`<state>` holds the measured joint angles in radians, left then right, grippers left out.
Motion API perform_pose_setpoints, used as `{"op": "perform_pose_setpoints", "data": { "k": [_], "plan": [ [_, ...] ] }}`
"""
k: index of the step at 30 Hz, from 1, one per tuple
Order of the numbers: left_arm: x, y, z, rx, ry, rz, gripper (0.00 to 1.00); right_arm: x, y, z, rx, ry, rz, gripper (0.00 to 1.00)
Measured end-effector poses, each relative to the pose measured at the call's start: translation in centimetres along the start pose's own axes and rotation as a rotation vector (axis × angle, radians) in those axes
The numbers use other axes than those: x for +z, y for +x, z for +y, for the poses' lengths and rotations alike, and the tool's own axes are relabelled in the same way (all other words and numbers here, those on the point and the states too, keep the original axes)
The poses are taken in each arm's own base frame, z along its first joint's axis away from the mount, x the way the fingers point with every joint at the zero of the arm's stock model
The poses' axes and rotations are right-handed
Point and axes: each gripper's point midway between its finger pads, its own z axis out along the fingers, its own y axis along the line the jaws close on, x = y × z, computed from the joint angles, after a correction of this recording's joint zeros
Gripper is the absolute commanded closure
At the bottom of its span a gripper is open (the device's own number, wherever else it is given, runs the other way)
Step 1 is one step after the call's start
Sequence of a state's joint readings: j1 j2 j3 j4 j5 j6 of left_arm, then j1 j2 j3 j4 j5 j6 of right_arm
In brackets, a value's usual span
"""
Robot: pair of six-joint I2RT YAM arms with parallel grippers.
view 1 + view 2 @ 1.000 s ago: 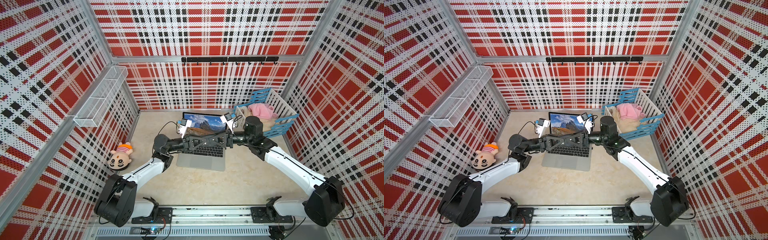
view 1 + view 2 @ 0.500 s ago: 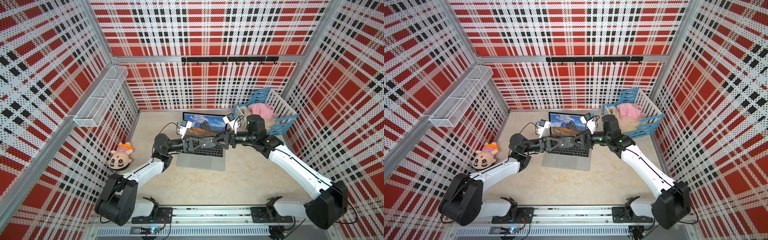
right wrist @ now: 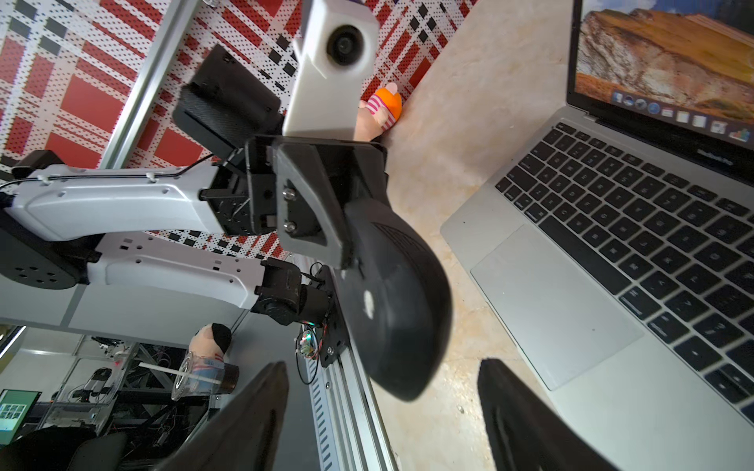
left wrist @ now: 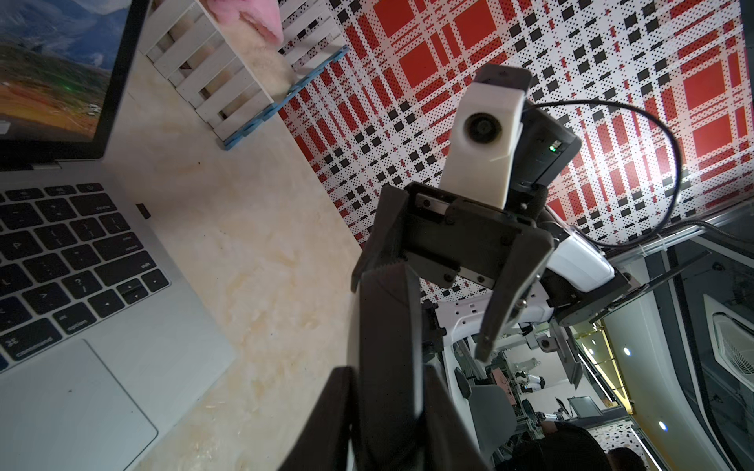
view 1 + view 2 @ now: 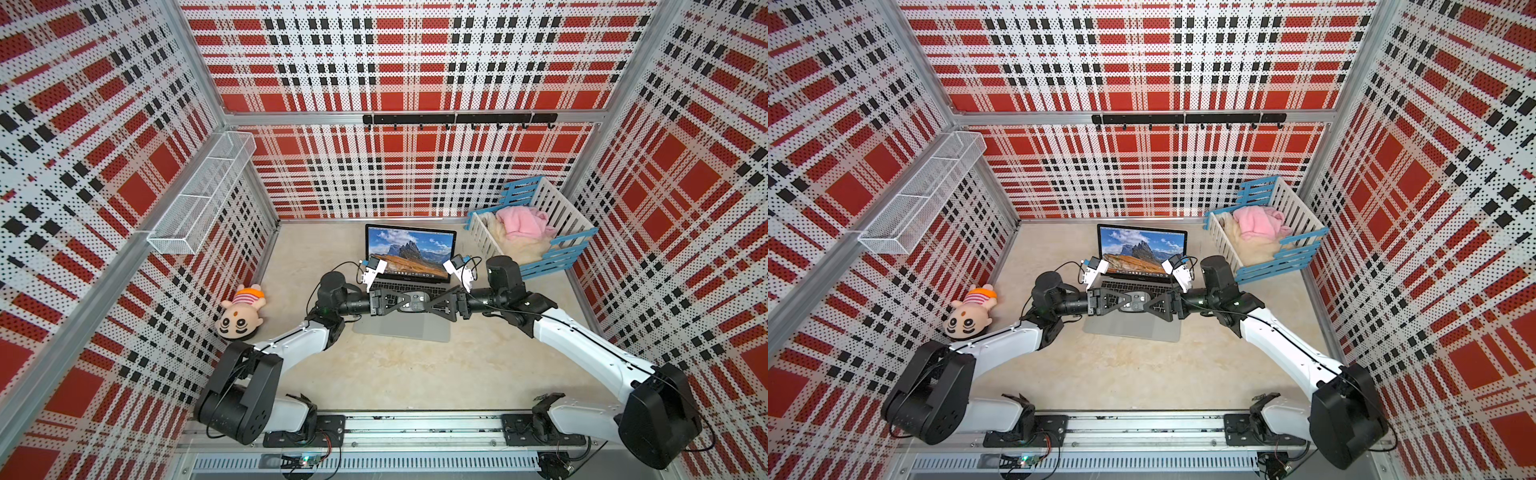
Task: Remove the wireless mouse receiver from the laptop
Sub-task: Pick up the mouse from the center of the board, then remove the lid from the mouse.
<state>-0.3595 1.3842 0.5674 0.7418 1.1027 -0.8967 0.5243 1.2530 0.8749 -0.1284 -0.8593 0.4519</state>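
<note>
Tiny receiver [image 4: 143, 210] sits plugged in the laptop [image 4: 175, 310] side edge, nothing on it yet. Left gripper [image 5: 401, 300] clamps the mouse [image 5: 414, 301]; right gripper [image 5: 434, 300] gapes wide, empty. Risk: pads slip off the nub, or the pull drags the laptop across the desk [image 4: 253, 244] w/ it.

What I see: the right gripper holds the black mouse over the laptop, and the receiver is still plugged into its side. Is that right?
Wrong gripper: the left gripper holds the black mouse, as the right wrist view shows; the right gripper is open and empty. The rest stands: mouse over the laptop, receiver plugged into its side.
</note>
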Motion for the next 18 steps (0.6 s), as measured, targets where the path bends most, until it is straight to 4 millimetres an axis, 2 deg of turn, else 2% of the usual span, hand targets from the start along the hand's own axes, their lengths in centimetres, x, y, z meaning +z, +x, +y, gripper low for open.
{"op": "perform_pose_setpoints", "data": {
  "k": [11,18],
  "plan": [
    [-0.3,0.1,1.4,-0.006,-0.05,0.003,1.0,1.6,0.0,-1.2,0.043,0.001,0.016,0.25],
    [-0.3,0.3,1.3,0.001,-0.047,0.013,1.0,2.6,0.2,-1.6,0.048,-0.006,0.032,0.24]
  ]
}}
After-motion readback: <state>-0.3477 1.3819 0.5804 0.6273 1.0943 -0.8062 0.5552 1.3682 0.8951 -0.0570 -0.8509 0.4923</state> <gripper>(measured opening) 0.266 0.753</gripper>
